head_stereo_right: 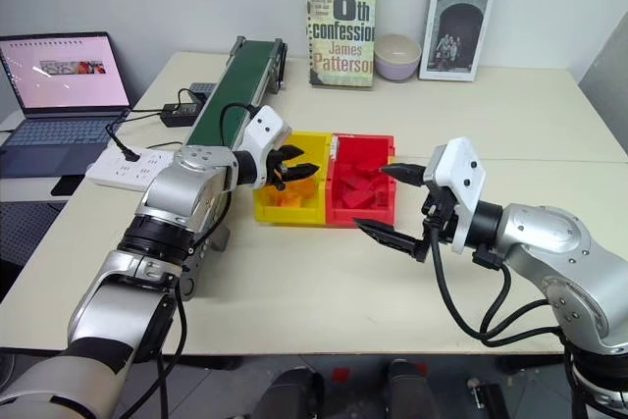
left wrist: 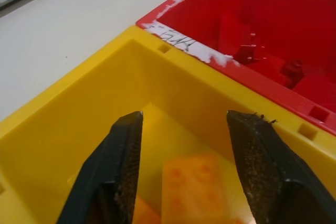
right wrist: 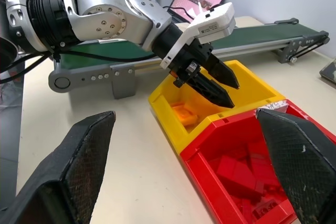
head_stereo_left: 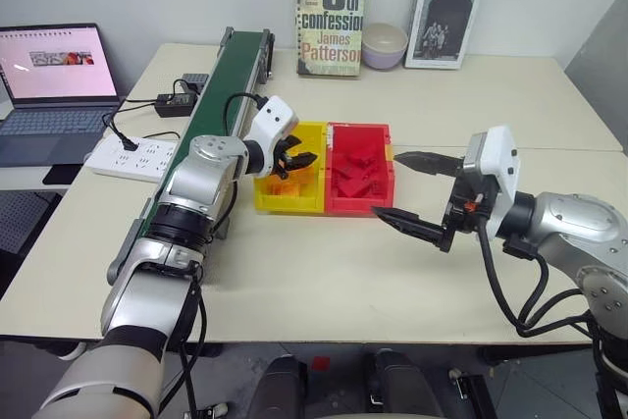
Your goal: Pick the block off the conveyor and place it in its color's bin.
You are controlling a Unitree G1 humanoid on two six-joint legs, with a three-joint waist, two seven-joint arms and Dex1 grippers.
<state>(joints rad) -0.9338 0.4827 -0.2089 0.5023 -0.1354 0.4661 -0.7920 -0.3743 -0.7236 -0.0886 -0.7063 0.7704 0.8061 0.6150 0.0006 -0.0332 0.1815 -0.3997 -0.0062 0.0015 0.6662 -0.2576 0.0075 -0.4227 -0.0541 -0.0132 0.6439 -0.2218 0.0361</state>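
The block (left wrist: 195, 190) lies on the floor of the yellow bin (head_stereo_left: 312, 134), low in the left wrist view, directly between the two black fingers (left wrist: 119, 174) of the left gripper (head_stereo_left: 297, 159). At least one more orange brick (left wrist: 143, 214) lies beside it at the bottom edge of that view; an exact count of the orange pieces cannot be made out. The left gripper hangs just over the yellow bin near the centre of the left eye view, its fingers parted with nothing between them, and the block sits free below.

Two bins stand joined side by side in the middle of the frame: the yellow one on the left and a red bin (head_stereo_left: 385, 139) on the right, which holds a heap of red blocks (head_stereo_left: 355, 176) too jumbled to count.

The conveyor (head_stereo_left: 231, 71) runs from the upper centre of the left eye view down toward the lower left, just left of the yellow bin. The belt surface that shows is bare.

The right gripper (head_stereo_left: 417, 188) hovers over the table (head_stereo_left: 491, 105) to the right of the red bin, its two fingers spread wide and empty.

Along the top of the frame stand two books (head_stereo_left: 331, 17) with one bowl (head_stereo_left: 385, 44) between them. At upper left are one laptop (head_stereo_left: 54, 76) and one white power strip (head_stereo_left: 132, 156).
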